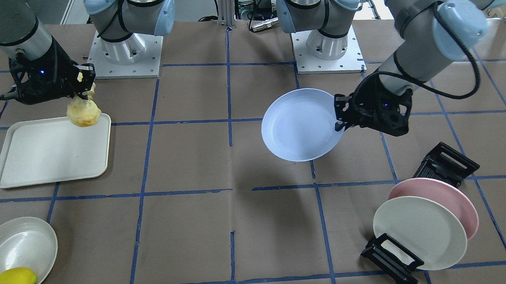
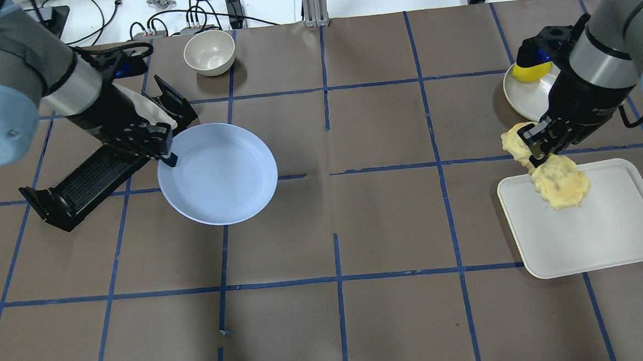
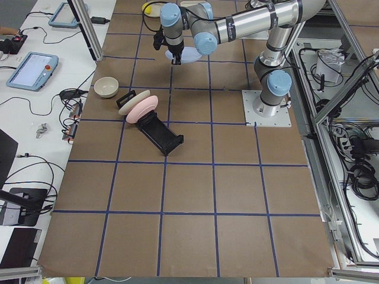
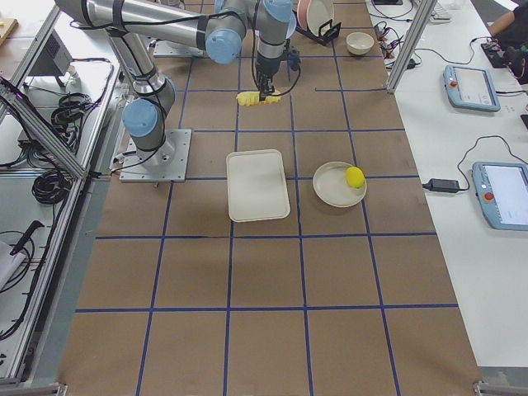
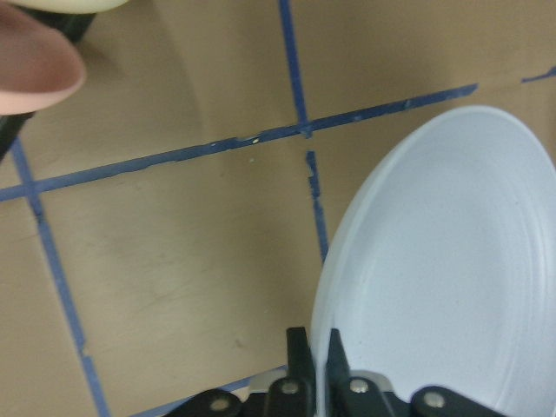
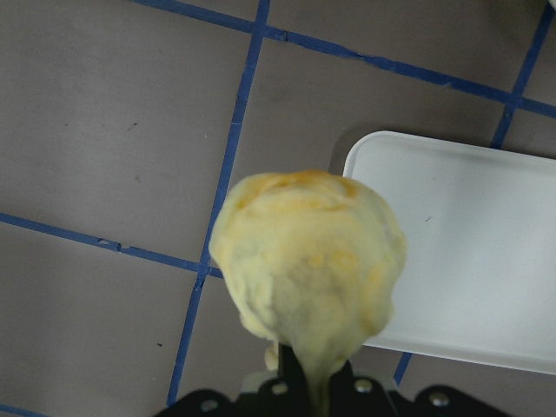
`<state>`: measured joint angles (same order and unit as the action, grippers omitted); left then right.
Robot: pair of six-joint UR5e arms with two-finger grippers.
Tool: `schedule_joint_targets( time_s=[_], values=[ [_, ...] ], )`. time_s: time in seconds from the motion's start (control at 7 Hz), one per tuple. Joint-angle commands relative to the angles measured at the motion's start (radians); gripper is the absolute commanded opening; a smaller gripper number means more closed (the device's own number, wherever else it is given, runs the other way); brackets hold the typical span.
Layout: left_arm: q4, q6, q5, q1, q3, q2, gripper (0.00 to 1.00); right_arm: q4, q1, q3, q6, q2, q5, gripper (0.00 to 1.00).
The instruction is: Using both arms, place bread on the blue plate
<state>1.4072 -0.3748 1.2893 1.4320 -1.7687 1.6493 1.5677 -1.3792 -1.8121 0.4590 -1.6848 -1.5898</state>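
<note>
The left gripper (image 2: 167,156) pinches the plate (image 2: 217,174) by its rim, holding it level and seemingly off the table, likely as a landing spot. The right gripper (image 2: 537,146) clamps the bread (image 2: 561,184) above the tray (image 2: 605,242), lifted clear for carrying across.

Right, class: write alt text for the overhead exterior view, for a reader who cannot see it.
The left gripper holds the blue plate by its rim on the view's left, while on the right the right gripper holds the bread lifted near a white tray's corner. Farther back are a lemon on a cream dish and a small bowl.
</note>
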Motion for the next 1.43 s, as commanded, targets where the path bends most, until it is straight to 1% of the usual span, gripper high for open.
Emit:
schedule_joint_targets(
  time_s=[0.0, 0.14, 0.29, 0.43, 0.57, 0.71, 0.86, 1.0, 1.14, 1.29],
  values=[
    [-0.202, 0.092, -0.159, 0.115, -0.029, 0.122, 0.14, 0.0, 0.0, -0.001, 0.001, 0.0, 0.002, 0.13],
    [-0.332, 0.214, -0.168, 0.167, -0.029, 0.194, 0.14, 0.002, 0.0, -0.001, 0.001, 0.0, 0.004, 0.13],
    [-0.453, 0.281, -0.168, 0.217, -0.031, 0.257, 0.14, 0.002, 0.0, -0.003, 0.001, 0.0, 0.004, 0.13],
    [-0.497, 0.315, -0.166, 0.243, -0.032, 0.301, 0.14, 0.006, 0.0, -0.007, 0.001, 0.0, 0.007, 0.13],
    [-0.513, 0.3, -0.166, 0.243, -0.034, 0.332, 0.14, 0.009, 0.0, -0.007, 0.003, 0.0, 0.007, 0.13],
    [-0.516, 0.301, -0.17, 0.249, -0.032, 0.355, 0.14, 0.017, 0.0, -0.01, 0.001, 0.005, 0.011, 0.13],
    [-0.516, 0.3, -0.168, 0.249, -0.035, 0.362, 0.16, 0.017, -0.001, -0.012, -0.002, 0.008, 0.013, 0.13],
    [-0.516, 0.313, -0.162, 0.249, -0.04, 0.374, 0.26, 0.009, -0.009, 0.011, -0.017, 0.004, 0.007, 0.16],
    [-0.514, 0.316, -0.159, 0.249, -0.057, 0.359, 0.55, -0.003, -0.044, 0.031, -0.023, 0.001, 0.004, 0.16],
    [-0.514, 0.323, -0.157, 0.24, -0.057, 0.34, 0.88, 0.0, -0.11, 0.049, -0.098, 0.013, 0.005, 0.15]
  ],
)
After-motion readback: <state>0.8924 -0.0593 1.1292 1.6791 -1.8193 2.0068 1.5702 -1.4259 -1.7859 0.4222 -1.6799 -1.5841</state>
